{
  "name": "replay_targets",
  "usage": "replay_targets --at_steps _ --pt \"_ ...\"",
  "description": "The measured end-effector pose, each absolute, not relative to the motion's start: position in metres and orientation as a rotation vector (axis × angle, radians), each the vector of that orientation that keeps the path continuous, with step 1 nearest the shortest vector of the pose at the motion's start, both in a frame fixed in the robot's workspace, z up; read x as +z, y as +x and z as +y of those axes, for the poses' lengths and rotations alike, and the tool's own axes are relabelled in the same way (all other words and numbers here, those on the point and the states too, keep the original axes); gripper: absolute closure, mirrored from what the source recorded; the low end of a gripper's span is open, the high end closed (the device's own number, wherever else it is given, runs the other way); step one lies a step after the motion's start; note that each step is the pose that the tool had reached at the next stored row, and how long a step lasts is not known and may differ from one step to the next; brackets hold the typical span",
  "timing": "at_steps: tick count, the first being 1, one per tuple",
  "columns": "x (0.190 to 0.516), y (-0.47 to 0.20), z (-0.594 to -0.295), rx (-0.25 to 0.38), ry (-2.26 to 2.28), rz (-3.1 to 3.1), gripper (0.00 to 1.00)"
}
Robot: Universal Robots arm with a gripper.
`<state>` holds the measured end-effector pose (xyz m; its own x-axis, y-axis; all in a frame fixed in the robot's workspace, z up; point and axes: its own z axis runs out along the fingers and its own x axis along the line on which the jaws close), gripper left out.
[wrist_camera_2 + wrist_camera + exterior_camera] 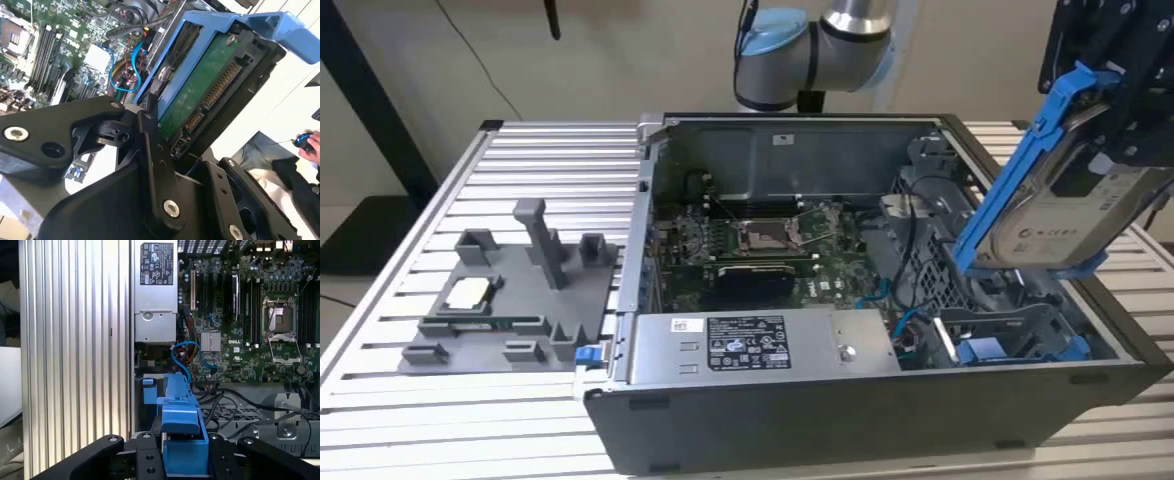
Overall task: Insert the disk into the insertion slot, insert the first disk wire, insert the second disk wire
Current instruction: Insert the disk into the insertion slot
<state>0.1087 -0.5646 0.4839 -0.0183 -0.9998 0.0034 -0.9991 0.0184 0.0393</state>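
Exterior view: one disk gripped by fingers, tilted above one insertion slot

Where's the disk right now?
On the exterior view's right, the disk hangs tilted in the claw, up in the air above the slot in the open case.

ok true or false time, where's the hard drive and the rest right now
1. The silver-grey hard drive in its bright blue plastic carrier is clamped in the end effector. True.
2. It sits in the dark grey perforated metal bay. False: it hangs tilted above the open case.
3. The grey sticker-labelled box lies on the slatted metal table. False: it is inside the case.
4. A grey plastic fixture stands on the table, exterior view's left of the case. True.
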Motion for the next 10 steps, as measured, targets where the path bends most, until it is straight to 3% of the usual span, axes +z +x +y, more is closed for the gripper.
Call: replay_targets --at_steps 10 --pt "0.471 0.109 -0.574 -0.040 2.180 -2.220 0.67"
